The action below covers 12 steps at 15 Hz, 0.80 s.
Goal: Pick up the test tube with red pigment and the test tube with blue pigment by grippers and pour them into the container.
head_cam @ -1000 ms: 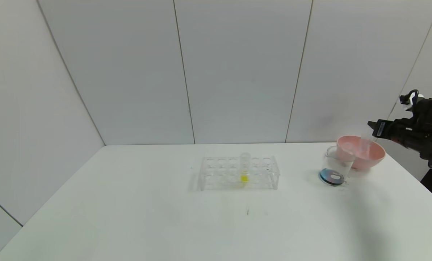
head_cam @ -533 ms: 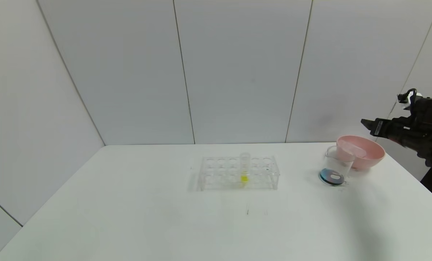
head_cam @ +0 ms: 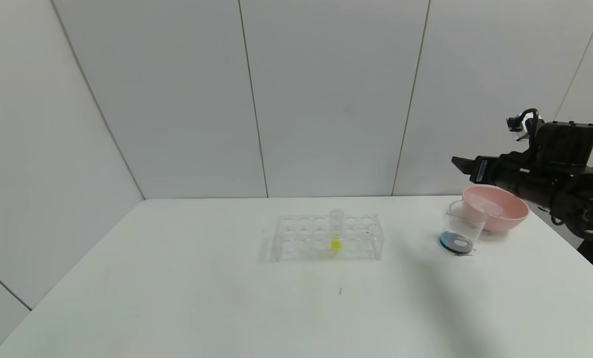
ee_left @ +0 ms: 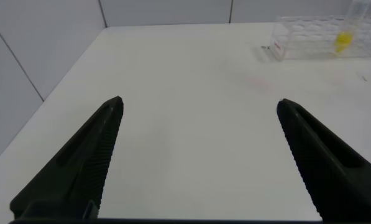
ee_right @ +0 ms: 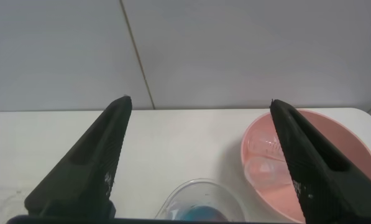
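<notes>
My right gripper (head_cam: 467,166) hangs open and empty in the air above the pink bowl (head_cam: 517,211) and the container (head_cam: 463,229). The container is a clear beaker with dark blue liquid at its base; its rim shows in the right wrist view (ee_right: 197,194). My right gripper (ee_right: 201,101) looks down on it there. Clear empty tubes (ee_right: 266,163) lie inside the pink bowl (ee_right: 353,146). No tube with red or blue pigment is in view. My left gripper (ee_left: 199,101) is open and empty over bare table at the left, out of the head view.
A clear tube rack (head_cam: 326,237) stands mid-table and holds one tube with yellow liquid (head_cam: 336,231). The rack (ee_left: 309,43) also shows far off in the left wrist view. The table's right edge runs just past the bowl. White walls stand behind.
A second ago my right gripper held a clear tube over the pink bowl. The tube now lies in the bowl, and the gripper has risen and moved left.
</notes>
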Each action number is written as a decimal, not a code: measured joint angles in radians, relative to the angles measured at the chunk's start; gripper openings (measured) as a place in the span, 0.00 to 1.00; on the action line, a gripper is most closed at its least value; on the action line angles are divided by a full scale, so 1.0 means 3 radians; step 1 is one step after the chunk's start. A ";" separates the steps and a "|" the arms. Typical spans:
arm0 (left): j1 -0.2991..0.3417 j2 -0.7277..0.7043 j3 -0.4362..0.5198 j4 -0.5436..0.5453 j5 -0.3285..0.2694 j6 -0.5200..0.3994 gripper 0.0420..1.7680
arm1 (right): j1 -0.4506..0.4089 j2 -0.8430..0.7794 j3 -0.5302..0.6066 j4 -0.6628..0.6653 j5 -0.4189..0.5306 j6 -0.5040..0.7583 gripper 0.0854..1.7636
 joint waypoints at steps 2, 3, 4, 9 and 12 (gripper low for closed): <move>0.0000 0.0000 0.0000 0.0001 0.0000 0.0000 1.00 | 0.0112 -0.0319 0.0272 -0.0033 0.0001 0.0001 0.91; 0.0000 0.0000 0.0000 0.0000 0.0000 0.0000 1.00 | 0.0159 -0.0504 0.0412 -0.0065 0.0001 -0.0001 0.92; 0.0000 0.0000 0.0000 0.0000 0.0000 0.0000 1.00 | 0.0196 -0.0704 0.0556 -0.0108 0.0000 -0.0006 0.93; 0.0000 0.0000 0.0000 0.0000 0.0000 0.0000 1.00 | 0.0219 -0.1902 0.1312 -0.0288 -0.0031 -0.0011 0.95; 0.0000 0.0000 0.0000 0.0000 0.0000 0.0000 1.00 | 0.0067 -0.2689 0.1655 -0.0307 -0.0028 -0.0011 0.95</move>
